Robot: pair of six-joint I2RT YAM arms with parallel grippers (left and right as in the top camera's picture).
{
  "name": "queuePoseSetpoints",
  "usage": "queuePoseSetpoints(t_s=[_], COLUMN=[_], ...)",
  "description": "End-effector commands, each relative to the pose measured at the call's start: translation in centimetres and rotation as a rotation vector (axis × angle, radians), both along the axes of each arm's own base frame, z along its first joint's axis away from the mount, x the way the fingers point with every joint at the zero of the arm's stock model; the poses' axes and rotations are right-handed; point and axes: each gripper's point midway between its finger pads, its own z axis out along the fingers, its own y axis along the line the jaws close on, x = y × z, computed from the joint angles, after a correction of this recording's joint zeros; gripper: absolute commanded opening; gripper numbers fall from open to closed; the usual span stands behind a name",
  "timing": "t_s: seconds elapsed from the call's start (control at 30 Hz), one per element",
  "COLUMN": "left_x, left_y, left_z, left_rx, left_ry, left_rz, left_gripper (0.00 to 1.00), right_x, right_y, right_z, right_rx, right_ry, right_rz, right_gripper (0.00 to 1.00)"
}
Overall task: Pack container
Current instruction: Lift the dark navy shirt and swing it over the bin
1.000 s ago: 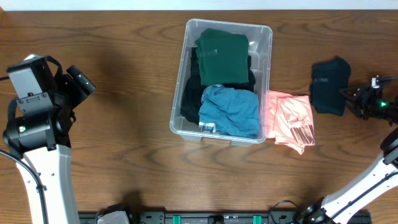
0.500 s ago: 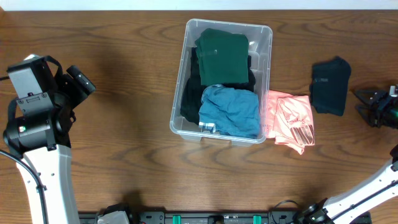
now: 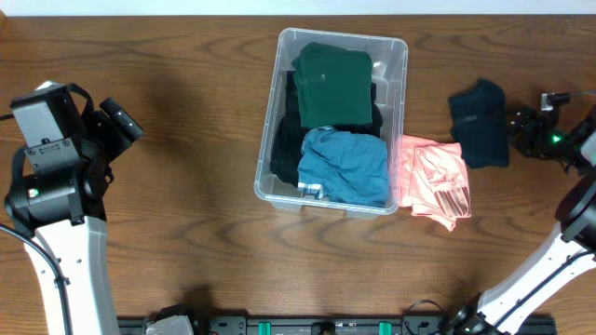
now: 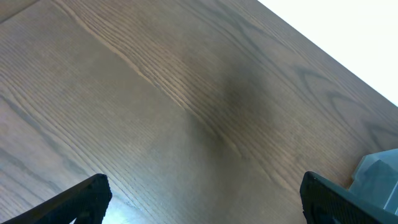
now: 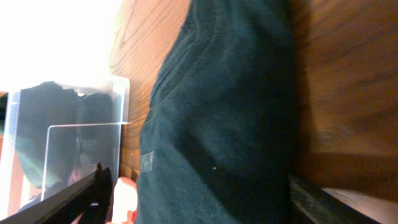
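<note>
Overhead and wrist views of a two-arm packing station. The container (image 3: pixel 398 48) stands on the wooden table (image 3: pixel 186 233) at upper centre of the overhead frame, long axis running top to bottom. It holds a dark green garment (image 3: pixel 333 84) in its upper half, a blue garment (image 3: pixel 345 166) in its lower right part, and a black garment (image 3: pixel 282 149) along its left side. A pink garment (image 3: pixel 434 180) lies on the table just outside the container's right wall, at its lower end, touching it. Further right, a dark navy garment (image 3: pixel 479 124) rests on the wood, apart from the container and just above the pink one. The right gripper (image 3: pixel 514 130) sits at this garment's right edge; in the right wrist view its fingers (image 5: pixel 87 194) stand wide apart with the navy fabric filling the space between them — not clamped. The left gripper (image 4: pixel 204 183) is at the far left of the overhead frame, well away from the container, its jaws likewise spread, with only bare wood between them.
</note>
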Motion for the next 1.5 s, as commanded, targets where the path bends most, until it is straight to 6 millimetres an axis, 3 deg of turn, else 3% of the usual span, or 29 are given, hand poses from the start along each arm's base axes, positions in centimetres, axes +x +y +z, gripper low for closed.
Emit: queuePoseSetpoints(t_s=[0.0,0.27,0.47,0.6,0.67,0.83,1.03,1.23,1.37,1.47], left_x=[-0.1,-0.1,-0.1,-0.1,-0.1,-0.1,-0.1,-0.1,-0.1,-0.1], left_y=[0.3,0.3,0.3,0.3,0.3,0.3,0.3,0.3,0.3,0.3], left_z=[0.4,0.4,0.4,0.4,0.4,0.4,0.4,0.4,0.4,0.4], left_rx=[0.019,0.019,0.019,0.019,0.019,0.019,0.019,0.019,0.019,0.019], left_ry=[-0.003,-0.003,-0.003,-0.003,-0.003,-0.003,-0.003,-0.003,-0.003,-0.003], left_rz=[0.002,0.002,0.002,0.002,0.002,0.002,0.002,0.002,0.002,0.002], left_gripper=[0.98,0.98,0.98,0.98,0.98,0.98,0.98,0.98,0.98,0.98], right_x=[-5.0,-6.2,-6.7,-5.7,-4.8,-2.9,-1.2,-1.4,-2.2,-2.7], right_y=[0.7,1.0,1.4,1.9,2.1,2.3,4.2,7.4,10.8,13.6], right_z=[-10.2,-10.6,-10.6,-8.7,-7.0,-1.1,9.4,18.4,24.9,28.5], right_rx=[-0.101,-0.094,-0.076,0.005,0.056,0.112,0.149,0.046,0.034,0.044], right_ry=[0.395,0.455,0.473,0.402,0.341,0.175,-0.097,-0.302,-0.465,-0.529], right_rz=[-0.058,-0.061,-0.057,-0.056,-0.055,-0.04,0.038,0.131,0.216,0.265], right_gripper=[0.8,0.54,0.19,0.02,0.02,0.01,0.01,0.01,0.01,0.01])
